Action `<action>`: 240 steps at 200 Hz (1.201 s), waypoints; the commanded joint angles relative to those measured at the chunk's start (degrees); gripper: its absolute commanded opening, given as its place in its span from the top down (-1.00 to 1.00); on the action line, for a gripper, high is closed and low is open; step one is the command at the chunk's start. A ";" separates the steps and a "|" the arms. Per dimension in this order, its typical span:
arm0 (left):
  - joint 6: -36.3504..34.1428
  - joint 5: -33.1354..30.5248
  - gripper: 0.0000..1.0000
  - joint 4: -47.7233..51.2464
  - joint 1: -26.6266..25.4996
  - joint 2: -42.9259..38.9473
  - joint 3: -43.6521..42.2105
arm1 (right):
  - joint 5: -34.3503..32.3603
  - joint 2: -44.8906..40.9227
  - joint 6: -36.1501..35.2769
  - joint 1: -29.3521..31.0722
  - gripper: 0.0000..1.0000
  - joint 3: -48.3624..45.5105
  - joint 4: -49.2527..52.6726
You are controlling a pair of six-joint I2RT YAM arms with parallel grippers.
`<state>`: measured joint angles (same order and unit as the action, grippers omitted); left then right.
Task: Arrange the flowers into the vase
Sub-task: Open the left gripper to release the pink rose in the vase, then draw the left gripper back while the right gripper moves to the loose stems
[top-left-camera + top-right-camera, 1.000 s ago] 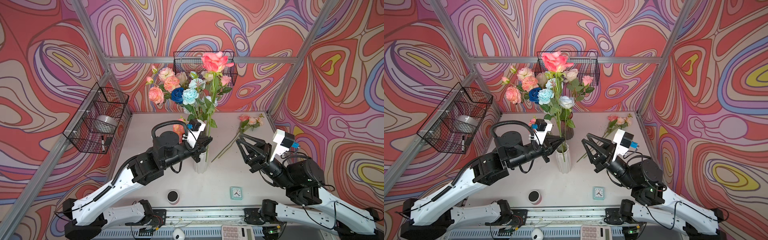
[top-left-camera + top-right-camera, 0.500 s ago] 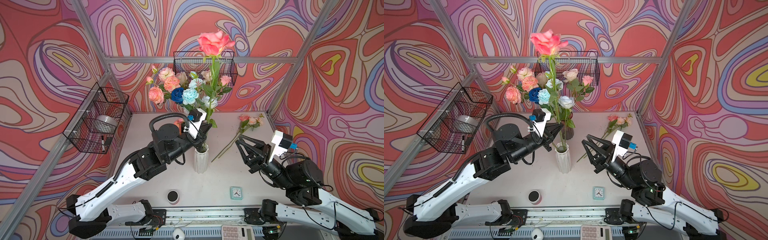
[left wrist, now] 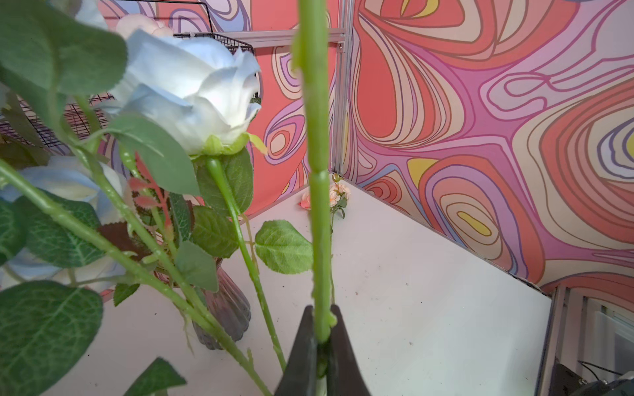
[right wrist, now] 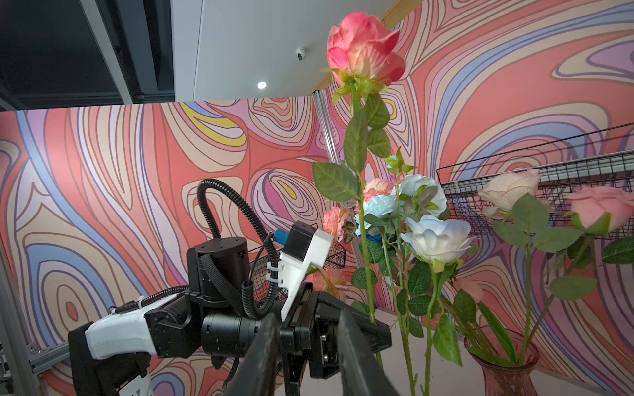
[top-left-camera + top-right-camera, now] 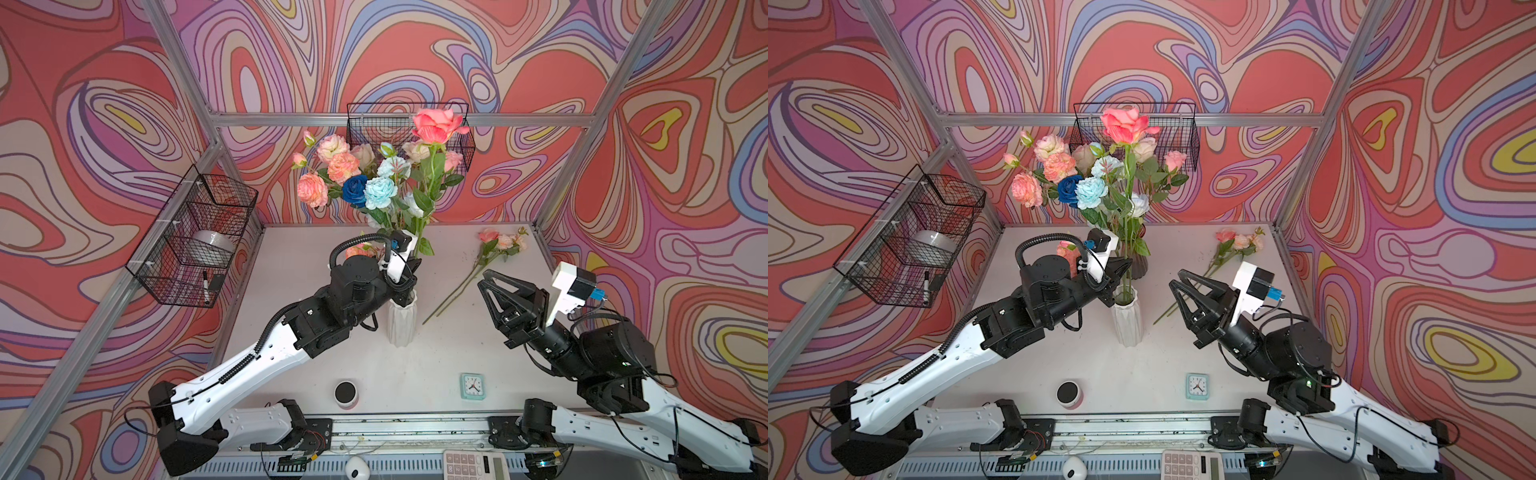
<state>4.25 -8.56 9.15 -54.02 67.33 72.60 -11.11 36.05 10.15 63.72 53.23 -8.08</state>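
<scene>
over the white vase (image 5: 1127, 322), the left hand (image 3: 321, 329) is clamped on the upright stem of the pink rose (image 5: 436, 124), its foot inside the vase mouth; the right hand (image 5: 482, 279) hovers nearby, part-open, empty.

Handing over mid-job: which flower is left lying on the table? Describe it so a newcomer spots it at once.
Look at the table's far right corner. A small spray of pink and peach blooms lies flat there, its long stem pointing toward the white ribbed vase. Unlike it, the bunch in the dark vase and the tall pink rose in the left hand stand upright.
</scene>
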 commanded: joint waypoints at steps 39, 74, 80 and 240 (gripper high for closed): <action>7.24 -0.78 -0.12 1.27 -0.10 -3.78 -0.14 | -1.52 1.08 1.26 0.16 0.16 -0.58 2.16; 11.76 1.65 -0.34 2.03 -0.24 -6.01 1.35 | -4.70 2.09 2.43 0.17 0.04 -0.38 4.13; 12.72 2.59 -0.35 2.03 -0.28 -6.45 1.61 | -5.48 2.24 2.71 0.16 0.03 -0.29 4.95; 19.36 -0.46 -0.60 -7.33 -0.40 -39.54 -22.25 | -5.37 23.40 29.06 -33.96 -0.06 -4.70 25.85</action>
<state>22.98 -2.07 -1.39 -54.17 33.19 54.46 -26.17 55.37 33.65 36.12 49.04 15.22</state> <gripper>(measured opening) 0.802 0.533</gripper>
